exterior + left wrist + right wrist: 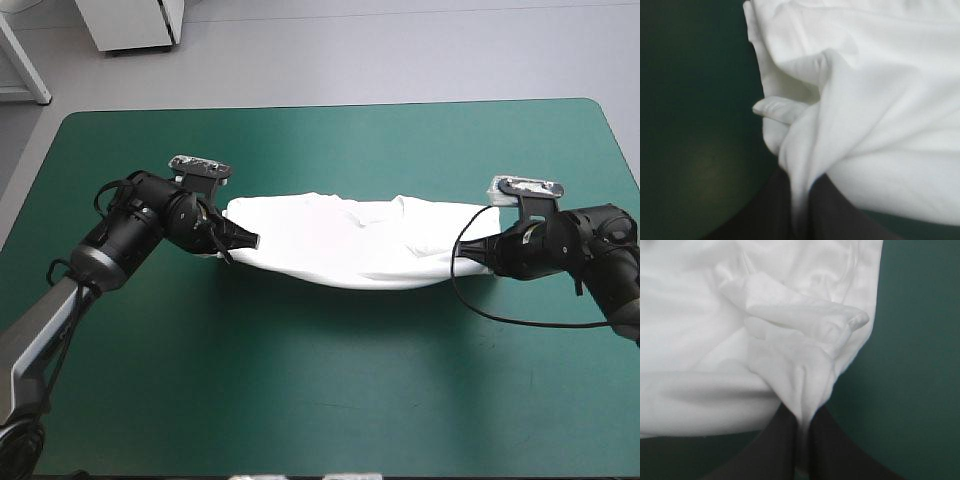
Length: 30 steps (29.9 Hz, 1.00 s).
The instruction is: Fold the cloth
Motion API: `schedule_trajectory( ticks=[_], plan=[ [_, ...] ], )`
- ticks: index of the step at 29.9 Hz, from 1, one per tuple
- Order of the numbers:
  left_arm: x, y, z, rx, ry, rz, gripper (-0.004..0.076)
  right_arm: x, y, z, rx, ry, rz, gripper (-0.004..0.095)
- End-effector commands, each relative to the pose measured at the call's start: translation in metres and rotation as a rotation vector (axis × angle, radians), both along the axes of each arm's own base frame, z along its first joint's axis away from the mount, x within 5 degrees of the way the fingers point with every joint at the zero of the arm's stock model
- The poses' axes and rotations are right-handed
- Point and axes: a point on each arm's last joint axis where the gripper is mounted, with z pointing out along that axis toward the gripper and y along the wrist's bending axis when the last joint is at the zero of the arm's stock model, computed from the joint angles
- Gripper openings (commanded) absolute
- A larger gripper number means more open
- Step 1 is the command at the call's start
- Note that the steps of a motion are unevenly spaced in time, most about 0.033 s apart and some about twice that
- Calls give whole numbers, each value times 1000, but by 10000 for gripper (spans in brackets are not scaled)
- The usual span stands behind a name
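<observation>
- T-shirt: a long, rumpled white band across mid-table, well clear of every table edge
- Left gripper pinched tight on one end, right gripper on the other, with soft folds bunched at both
- Broad teal-green cover lies open on the near and far sides

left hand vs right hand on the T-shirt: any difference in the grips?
The left hand pinches the left end of the T-shirt, the right hand its right end. Ahead of the left hand only a small flat tab sticks out. Ahead of the right hand sits a thicker bunched fold. Shared: both are shut on the T-shirt, which spans between them.
</observation>
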Motion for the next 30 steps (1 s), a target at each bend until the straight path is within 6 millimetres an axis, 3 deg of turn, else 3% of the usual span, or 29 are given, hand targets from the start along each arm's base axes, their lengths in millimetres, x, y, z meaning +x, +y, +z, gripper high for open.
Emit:
schedule_trajectory(
  ticks=[1,9,16,24,30],
  plan=[
    [16,-2,23,1,-133,-5,-9,13,-6,24,-22,-143,-22,-17],
    [66,-14,24,59,-216,-6,-9,69,-18,22,-37,-164,-72,-17],
    [111,-16,7,73,-212,28,-9,116,-22,15,-44,-156,-53,-17],
    [150,-23,-27,66,-189,30,-9,166,-15,-17,-13,-99,-55,-17],
    [163,-28,-63,54,-103,36,-9,185,-11,-53,14,9,-55,-17]
  ],
)
